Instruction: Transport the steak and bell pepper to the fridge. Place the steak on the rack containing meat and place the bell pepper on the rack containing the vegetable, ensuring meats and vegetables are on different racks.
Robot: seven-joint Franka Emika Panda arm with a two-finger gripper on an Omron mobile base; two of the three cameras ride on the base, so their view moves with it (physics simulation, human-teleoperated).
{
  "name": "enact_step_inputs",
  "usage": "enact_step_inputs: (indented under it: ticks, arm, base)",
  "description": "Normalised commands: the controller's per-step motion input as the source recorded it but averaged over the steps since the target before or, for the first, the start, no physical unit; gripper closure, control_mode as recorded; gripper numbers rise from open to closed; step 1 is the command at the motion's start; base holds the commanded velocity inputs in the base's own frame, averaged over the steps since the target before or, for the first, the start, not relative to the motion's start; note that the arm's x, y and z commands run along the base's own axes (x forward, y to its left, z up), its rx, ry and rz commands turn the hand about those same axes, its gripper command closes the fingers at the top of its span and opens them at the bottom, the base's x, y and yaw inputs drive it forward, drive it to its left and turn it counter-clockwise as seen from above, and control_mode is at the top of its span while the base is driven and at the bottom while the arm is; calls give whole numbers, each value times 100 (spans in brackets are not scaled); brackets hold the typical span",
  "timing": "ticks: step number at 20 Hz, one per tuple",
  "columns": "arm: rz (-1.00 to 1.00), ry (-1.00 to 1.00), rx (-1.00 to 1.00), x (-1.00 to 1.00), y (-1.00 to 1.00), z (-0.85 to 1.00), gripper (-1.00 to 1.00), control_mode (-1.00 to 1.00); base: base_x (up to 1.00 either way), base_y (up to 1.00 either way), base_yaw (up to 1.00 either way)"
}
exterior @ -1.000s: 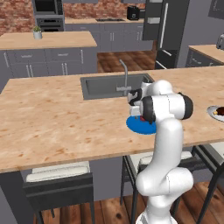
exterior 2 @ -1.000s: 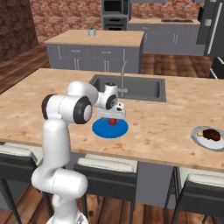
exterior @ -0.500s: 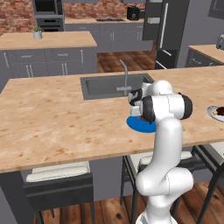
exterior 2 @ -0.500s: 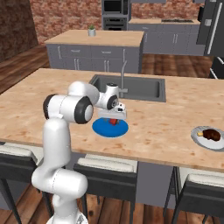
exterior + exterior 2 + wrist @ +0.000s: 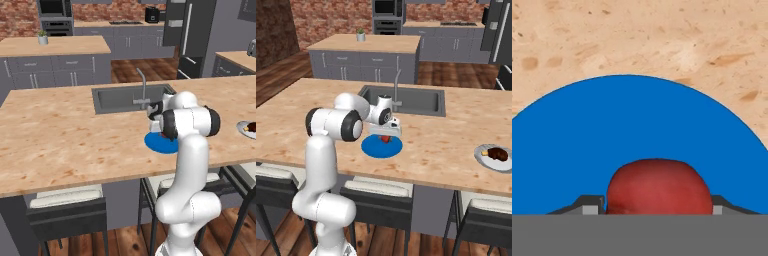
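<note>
The small red bell pepper (image 5: 659, 187) sits on a blue plate (image 5: 627, 130) on the wooden island counter. My gripper (image 5: 654, 210) points down over it, one dark fingertip (image 5: 589, 207) pressed against each side of the pepper. From the base, the gripper (image 5: 385, 136) hangs just above the blue plate (image 5: 373, 148), with the pepper (image 5: 385, 139) red beneath it. The dark steak (image 5: 498, 154) lies on a grey plate (image 5: 483, 159) at the counter's right end. Far behind stands the dark fridge (image 5: 187, 30), open.
A sink (image 5: 416, 100) with a faucet (image 5: 397, 82) is set into the counter just beyond the blue plate. Stools (image 5: 376, 190) line the near side of the island. A second island with grey cabinets (image 5: 55, 65) stands further back.
The fingers have closed in from wide apart until they touch the bell pepper's sides. The arm and plate have stayed in place.
</note>
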Motion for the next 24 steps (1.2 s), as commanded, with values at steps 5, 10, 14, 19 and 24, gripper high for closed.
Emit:
enact_step_inputs:
  ticks: [5,10,14,19,24]
  arm:
    - [0,-17,0,-84,11,68,100,-100]
    - [0,-13,2,-100,7,94,100,-100]
    - [0,-21,-2,-100,22,76,100,-100]
    - [0,-14,-1,-94,20,99,100,-100]
    - [0,-8,-1,-87,26,76,100,-100]
  base:
    - [0,0,0]
    - [0,0,0]
    - [0,0,0]
    - [0,0,0]
    - [0,0,0]
